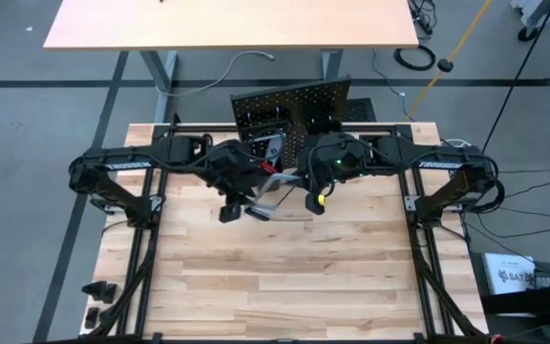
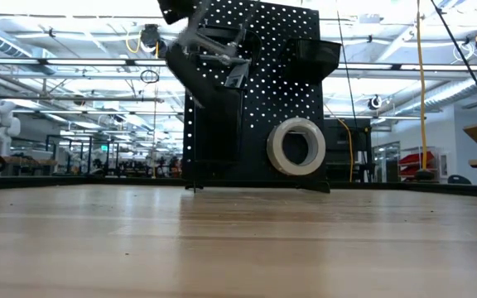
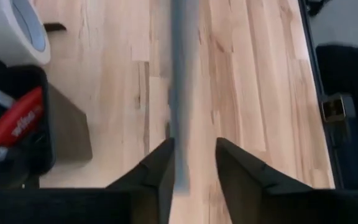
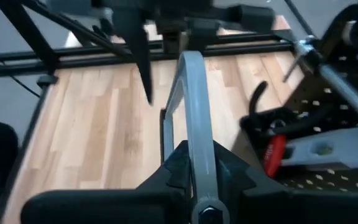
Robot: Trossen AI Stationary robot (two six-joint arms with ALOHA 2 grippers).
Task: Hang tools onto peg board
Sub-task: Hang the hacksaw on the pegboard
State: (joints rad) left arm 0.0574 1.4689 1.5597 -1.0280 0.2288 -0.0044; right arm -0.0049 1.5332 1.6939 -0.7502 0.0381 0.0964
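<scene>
Grey metal, long and flat, the hacksaw hangs in the air between the two arms in front of the upright black perforated peg board point(image 1: 299, 113), and it is passing from one arm to the other. The right gripper point(image 4: 197, 171) has its dark fingers pressed together on one end of the saw. In the left wrist view the same saw runs along the inner face of one finger point(image 3: 160, 171) of the left gripper point(image 3: 191, 165), whose fingers are spread with a gap on the far side, so it looks to have let go. A red-handled screwdriver point(image 3: 14, 118) lies in a black box-shaped bin point(image 3: 42, 124) on the board, and a white tape roll point(image 2: 297, 146) hangs low on its front. Beneath lies the pale wooden plank tabletop point(image 1: 285, 268). The step in hand seems to be the handover; next, the left arm should draw clear, then the right must turn the saw and bring it to a free hook without knocking the bin.
</scene>
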